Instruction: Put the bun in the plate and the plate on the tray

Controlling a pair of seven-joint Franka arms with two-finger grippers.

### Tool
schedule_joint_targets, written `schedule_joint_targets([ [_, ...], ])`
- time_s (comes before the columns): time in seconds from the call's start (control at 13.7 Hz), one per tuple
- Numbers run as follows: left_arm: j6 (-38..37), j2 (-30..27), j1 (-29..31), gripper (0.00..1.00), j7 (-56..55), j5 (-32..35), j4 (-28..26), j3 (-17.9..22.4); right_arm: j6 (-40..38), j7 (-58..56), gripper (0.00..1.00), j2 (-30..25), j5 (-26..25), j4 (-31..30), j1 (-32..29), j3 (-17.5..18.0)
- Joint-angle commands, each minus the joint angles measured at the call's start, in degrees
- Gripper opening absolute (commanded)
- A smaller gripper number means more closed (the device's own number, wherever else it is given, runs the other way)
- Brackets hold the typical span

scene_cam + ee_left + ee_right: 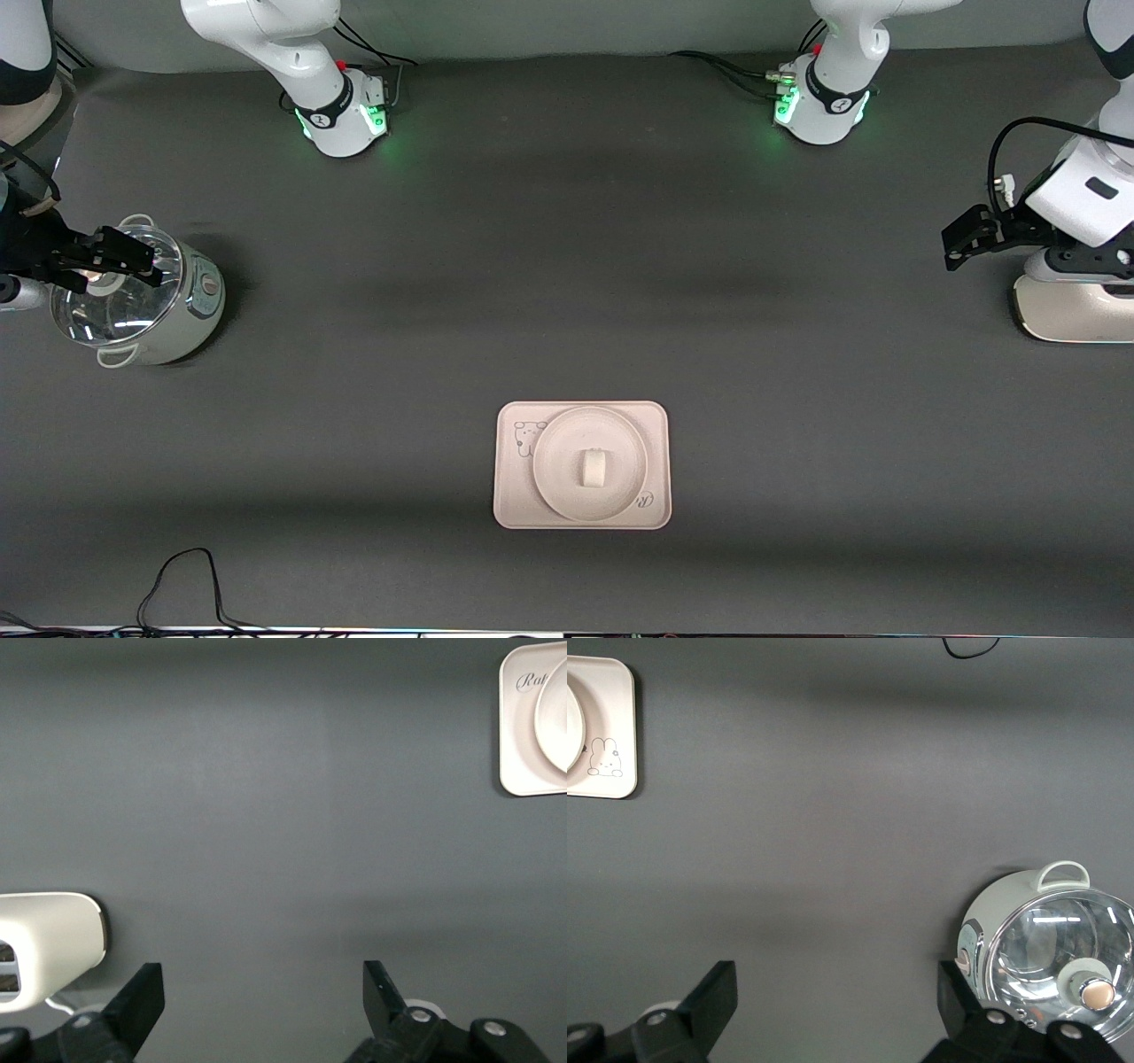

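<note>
The bun lies in the middle of the plate, and the plate sits on the tray, covering most of it. The tray rests flat on the dark counter, in the part nearest the front camera and about midway between the two arms' ends. A small cartoon animal shows at one tray corner and a script letter at another, both just clear of the plate's rim.

The left pincer hangs at the left arm's end of the counter, above a cream appliance with a rounded body. In the left wrist view its fingers stand spread wide with only bare counter between them, and a corner of the tray shows well apart from them.

The right pincer hovers at the right arm's end, over a pot with a glass lid and a round knob. Its fingers are also spread wide, pinching nothing. A black cable lies on the counter's edge nearest the front camera.
</note>
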Motion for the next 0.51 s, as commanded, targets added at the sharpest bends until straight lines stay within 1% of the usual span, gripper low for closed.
schedule_joint_targets([
  [0.0,-1.7,0.4,-0.2,1.0,-2.0,-0.2,1.8,0.0,-0.4,-1.2,1.0,-1.4,-1.3,-1.3,0.3,-0.1],
  [0.44,-0.9,0.6,-0.2,1.0,-2.1,-1.1,2.3,-0.1,-0.5,-1.2,1.0,-1.4,-1.3,-1.3,0.3,-0.4],
])
